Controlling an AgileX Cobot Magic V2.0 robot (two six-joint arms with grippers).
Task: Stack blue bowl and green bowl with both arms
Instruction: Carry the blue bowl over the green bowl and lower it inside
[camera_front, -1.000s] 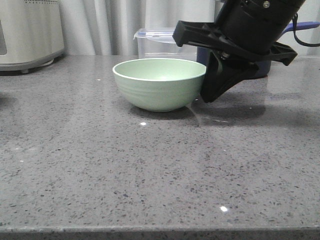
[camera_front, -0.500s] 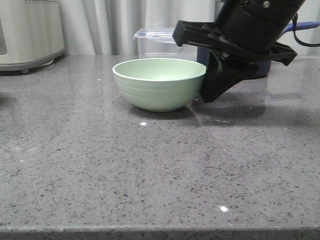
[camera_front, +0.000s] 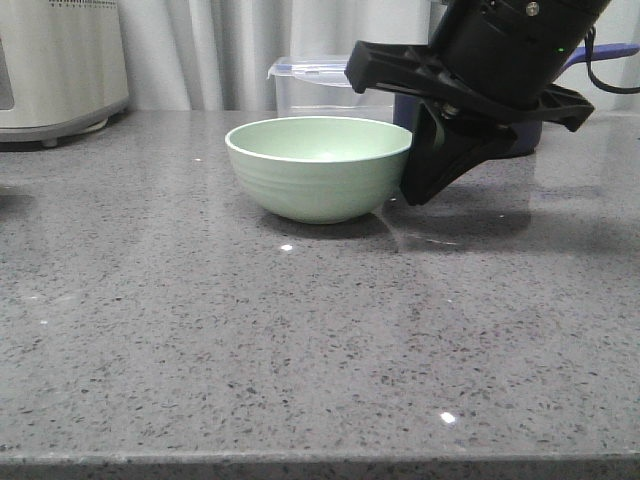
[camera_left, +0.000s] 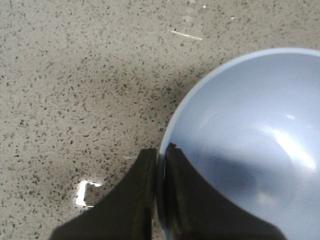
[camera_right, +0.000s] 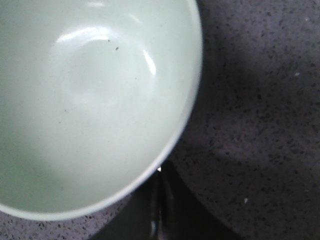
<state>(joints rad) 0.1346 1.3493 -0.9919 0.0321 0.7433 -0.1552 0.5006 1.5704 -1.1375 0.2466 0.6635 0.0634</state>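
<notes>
One bowl is gripped, neither stacked: the right gripper (camera_front: 418, 160) is shut and empty beside the green bowl (camera_front: 318, 167) on the countertop (camera_front: 300, 350); the left gripper (camera_left: 160, 192) clamps the blue bowl (camera_left: 250, 140), outside the front view.

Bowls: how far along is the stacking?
Done: one end effector is pinched on a rim, the left on the blue bowl; the right is shut and empty beside the green bowl. In hand: the left grip. Left: lifting one bowl into the other; the green one sits on the counter.
</notes>
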